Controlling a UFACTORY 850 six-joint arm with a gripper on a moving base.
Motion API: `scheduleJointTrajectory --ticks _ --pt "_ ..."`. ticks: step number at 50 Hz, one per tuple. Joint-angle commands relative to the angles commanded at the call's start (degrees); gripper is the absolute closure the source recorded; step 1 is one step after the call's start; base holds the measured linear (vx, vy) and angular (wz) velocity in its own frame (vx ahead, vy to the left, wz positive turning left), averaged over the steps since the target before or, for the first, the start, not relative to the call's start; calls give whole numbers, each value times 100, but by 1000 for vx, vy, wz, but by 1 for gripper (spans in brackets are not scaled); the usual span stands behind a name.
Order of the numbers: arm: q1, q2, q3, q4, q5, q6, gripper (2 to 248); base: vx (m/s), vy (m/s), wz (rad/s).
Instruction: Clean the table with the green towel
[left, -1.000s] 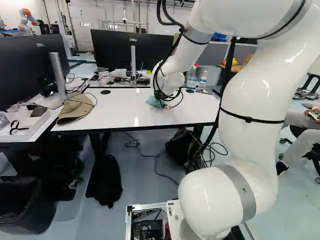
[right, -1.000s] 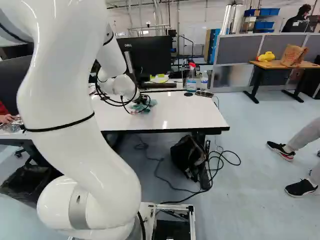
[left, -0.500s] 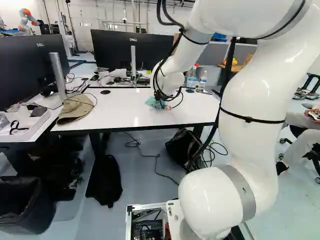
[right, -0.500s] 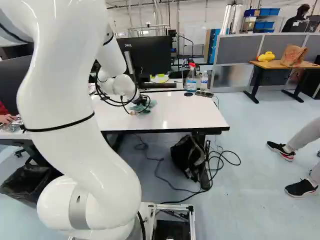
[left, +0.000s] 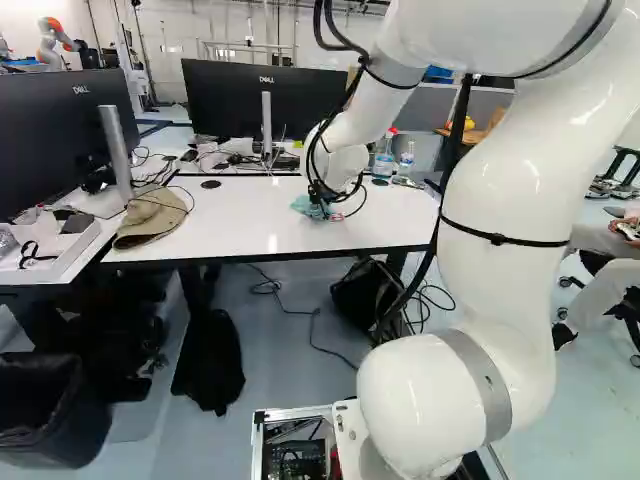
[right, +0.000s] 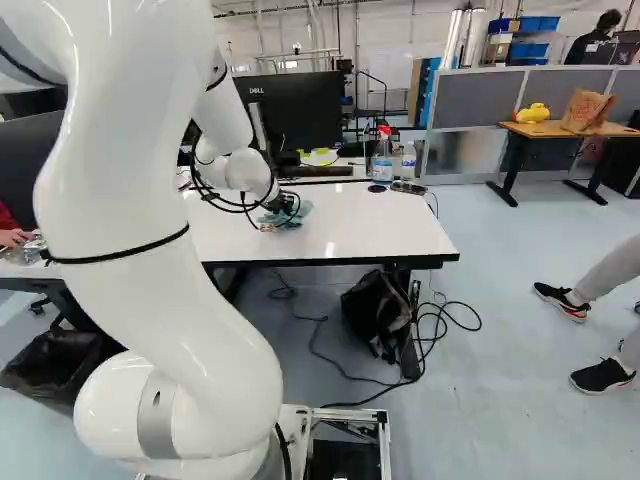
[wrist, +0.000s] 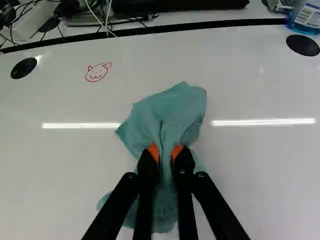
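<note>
1. On the bench (right: 380, 232), our pincer (right: 283, 204) is clamped on the green towel (wrist: 170, 112).
2. Only the wrist view shows us the red doodle (wrist: 98, 73).
3. We see open surface between towel and near edge (right: 350, 261).

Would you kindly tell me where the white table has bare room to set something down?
Bare: between the khaki fabric hat and the green cloth towel; also from that towel to the table's right edge in the right base view. Crowded: behind, cables around the black monitor's stand.
</note>
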Motion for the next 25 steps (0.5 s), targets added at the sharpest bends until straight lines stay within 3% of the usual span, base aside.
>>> scheduleJointTrajectory --ticks 25 --pt "0 0 0 0 -297 0 203 0 0 0"
